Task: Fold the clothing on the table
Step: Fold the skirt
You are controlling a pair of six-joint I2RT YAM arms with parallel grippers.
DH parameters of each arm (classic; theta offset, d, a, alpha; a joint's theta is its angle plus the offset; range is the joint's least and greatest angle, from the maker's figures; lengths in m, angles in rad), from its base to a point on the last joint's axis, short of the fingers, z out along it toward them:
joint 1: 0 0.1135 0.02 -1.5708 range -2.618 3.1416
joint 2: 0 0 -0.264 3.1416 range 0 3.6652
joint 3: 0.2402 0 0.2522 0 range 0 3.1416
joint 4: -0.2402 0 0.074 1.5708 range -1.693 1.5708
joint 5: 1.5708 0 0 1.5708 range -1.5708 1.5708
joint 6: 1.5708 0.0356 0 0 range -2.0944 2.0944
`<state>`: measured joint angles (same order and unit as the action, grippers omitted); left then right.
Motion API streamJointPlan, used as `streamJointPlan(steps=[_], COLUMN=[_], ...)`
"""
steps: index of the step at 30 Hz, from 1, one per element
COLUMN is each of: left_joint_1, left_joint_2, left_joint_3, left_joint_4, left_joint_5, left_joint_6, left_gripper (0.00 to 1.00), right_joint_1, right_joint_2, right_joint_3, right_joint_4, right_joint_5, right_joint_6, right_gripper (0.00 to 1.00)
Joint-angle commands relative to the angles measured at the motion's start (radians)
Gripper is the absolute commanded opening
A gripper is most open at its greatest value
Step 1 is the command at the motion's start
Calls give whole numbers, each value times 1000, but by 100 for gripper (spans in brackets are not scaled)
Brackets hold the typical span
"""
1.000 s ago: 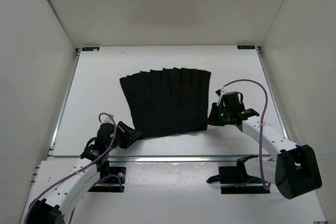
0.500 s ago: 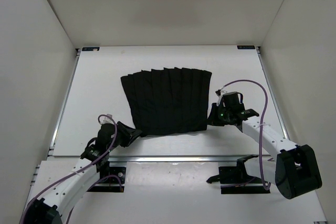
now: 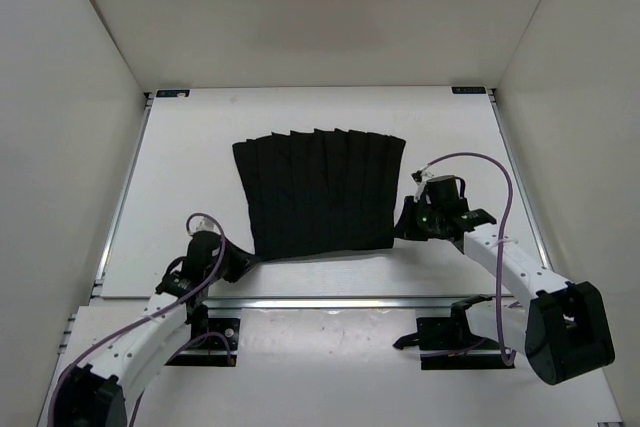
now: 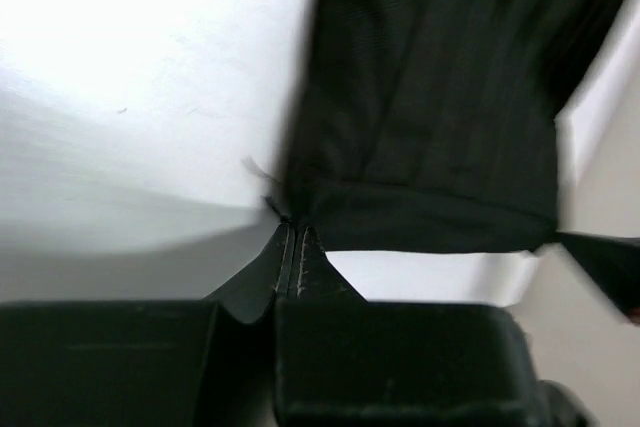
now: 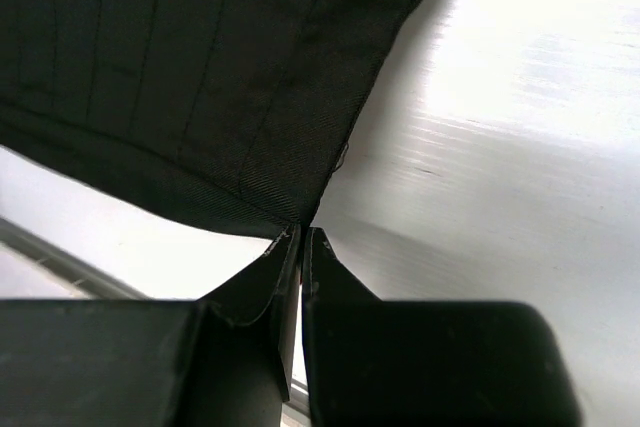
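The clothing (image 3: pixel 320 192), a black pleated skirt-like garment, lies spread in the middle of the white table (image 3: pixel 190 177). My left gripper (image 3: pixel 250 259) is at its near left corner, jaws shut on that corner of the clothing (image 4: pixel 420 127), as the left wrist view (image 4: pixel 290 229) shows. At the near right corner my right gripper (image 3: pixel 402 232) is shut on the fabric; in the right wrist view the corner of the clothing (image 5: pixel 200 77) runs into the closed fingertips (image 5: pixel 302 232). Both pinched corners look slightly raised off the table.
White walls enclose the table on three sides. A metal rail (image 3: pixel 330 299) runs along the near edge, with the arm bases (image 3: pixel 450 332) just below it. Bare table surface lies left, right and behind the garment.
The left gripper has closed onto the garment's near left corner roughly in place. The right gripper stays shut on the near right corner, hardly moving.
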<state>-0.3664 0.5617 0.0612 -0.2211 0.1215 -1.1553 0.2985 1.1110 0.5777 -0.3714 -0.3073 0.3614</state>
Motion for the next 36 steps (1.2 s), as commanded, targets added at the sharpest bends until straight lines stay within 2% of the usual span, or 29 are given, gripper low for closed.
streamJointPlan(steps=[1,3,6,10,14,17,22,27,32,36], left_joint_1=[20,14,0,29,-17,-5,47,32,32,32], left_joint_2=[120,216,267,274,268,222,187,181,207,224], left_joint_3=[136,268,382,443,494,561,756,923,1091,1065], left_joint_4=[-96,-170,-254,-314,-412,-490,-685,-791,-870,-844], left_joint_5=[32,43,24,59,46,63,41,35,52,69], left_joint_6=[222,325,411,477,526,554,655,671,686,691], left_gripper=[0,0,0,0,0,0,0,0,0,0], right_joint_1=[-21,-22,-24,-44,-48,-48,-97,-154,-105,-110], right_joint_2=[-45,-57,-63,-60,-86,-121,-241,-329,-346,-324], right_joint_3=[34,60,105,125,132,145,183,316,448,398], right_joint_4=[-7,-29,-92,-168,-233,-277,-366,-511,-607,-554], right_joint_5=[-10,-10,13,-6,-12,-26,-81,-64,16,-74], right_joint_6=[-32,-48,-45,-74,-85,-98,-101,-153,-144,-177], right_gripper=[0,0,0,0,0,0,0,0,0,0])
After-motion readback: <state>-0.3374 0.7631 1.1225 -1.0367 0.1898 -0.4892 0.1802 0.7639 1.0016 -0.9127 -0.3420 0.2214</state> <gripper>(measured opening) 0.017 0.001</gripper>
